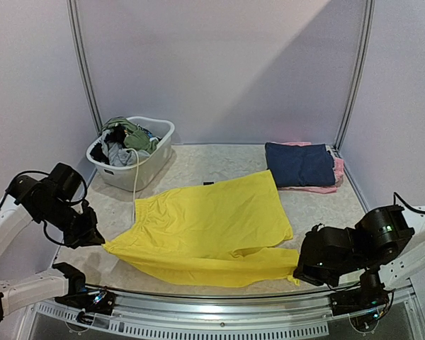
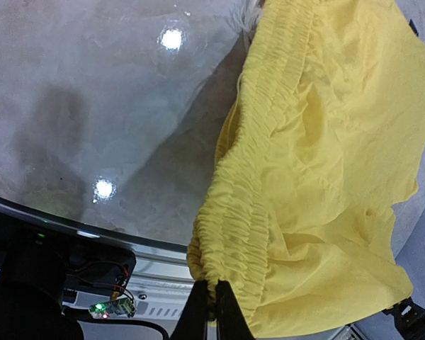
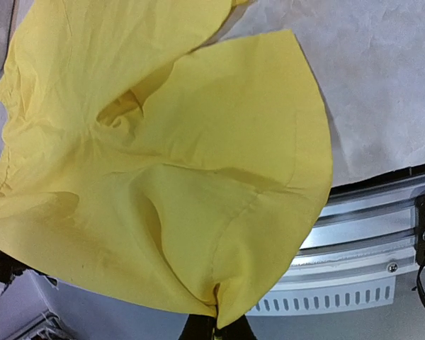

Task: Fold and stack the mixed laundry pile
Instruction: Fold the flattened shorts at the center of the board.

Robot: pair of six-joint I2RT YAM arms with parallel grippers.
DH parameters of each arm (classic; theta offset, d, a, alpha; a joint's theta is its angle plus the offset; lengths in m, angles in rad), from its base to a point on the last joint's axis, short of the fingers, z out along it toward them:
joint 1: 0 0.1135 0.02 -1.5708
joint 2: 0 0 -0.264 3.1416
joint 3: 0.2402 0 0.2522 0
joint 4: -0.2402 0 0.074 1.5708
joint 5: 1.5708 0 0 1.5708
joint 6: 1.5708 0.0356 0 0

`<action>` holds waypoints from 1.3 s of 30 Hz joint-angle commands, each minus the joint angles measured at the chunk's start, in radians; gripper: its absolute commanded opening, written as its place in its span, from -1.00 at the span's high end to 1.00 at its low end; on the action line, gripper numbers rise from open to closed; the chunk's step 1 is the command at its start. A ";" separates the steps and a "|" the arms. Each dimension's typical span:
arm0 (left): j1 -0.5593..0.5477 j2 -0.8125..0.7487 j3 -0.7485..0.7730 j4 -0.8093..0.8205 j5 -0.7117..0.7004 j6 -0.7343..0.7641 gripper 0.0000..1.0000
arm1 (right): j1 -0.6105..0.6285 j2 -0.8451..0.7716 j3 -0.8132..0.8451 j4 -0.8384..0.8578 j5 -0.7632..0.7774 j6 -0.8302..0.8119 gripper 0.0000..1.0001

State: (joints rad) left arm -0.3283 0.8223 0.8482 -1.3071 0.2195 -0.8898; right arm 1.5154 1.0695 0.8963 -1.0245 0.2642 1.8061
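Bright yellow shorts (image 1: 205, 230) lie spread across the front of the table, folded over along the near edge. My left gripper (image 1: 98, 239) is shut on the gathered elastic waistband (image 2: 230, 234) at the shorts' left corner; the left wrist view has its jaws (image 2: 214, 301) pinched on that band. My right gripper (image 1: 299, 273) is shut on the hem corner (image 3: 227, 301) at the right, lifted slightly off the table. A white drawstring (image 1: 134, 191) trails from the waistband toward the tub. The rest of the mixed laundry pile (image 1: 124, 142), with green, grey and black pieces, fills the white tub.
The white plastic tub (image 1: 150, 164) stands at the back left. At the back right, a folded navy garment (image 1: 299, 163) rests on a folded pink one (image 1: 334, 177). A metal rail (image 1: 219, 308) runs along the table's near edge. Walls enclose three sides.
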 commanded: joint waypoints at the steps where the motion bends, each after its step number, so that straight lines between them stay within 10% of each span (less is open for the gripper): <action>1: -0.010 0.041 0.026 -0.016 -0.028 -0.022 1.00 | -0.074 -0.014 0.054 -0.144 0.125 -0.040 1.00; 39: 0.010 0.467 0.423 0.132 -0.076 -0.006 1.00 | -0.723 0.333 0.484 -0.095 -0.066 -0.867 1.00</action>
State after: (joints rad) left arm -0.3286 1.2476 1.2274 -1.1980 0.1776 -0.9237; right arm 0.8265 1.3533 1.3106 -1.0969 0.2203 1.0454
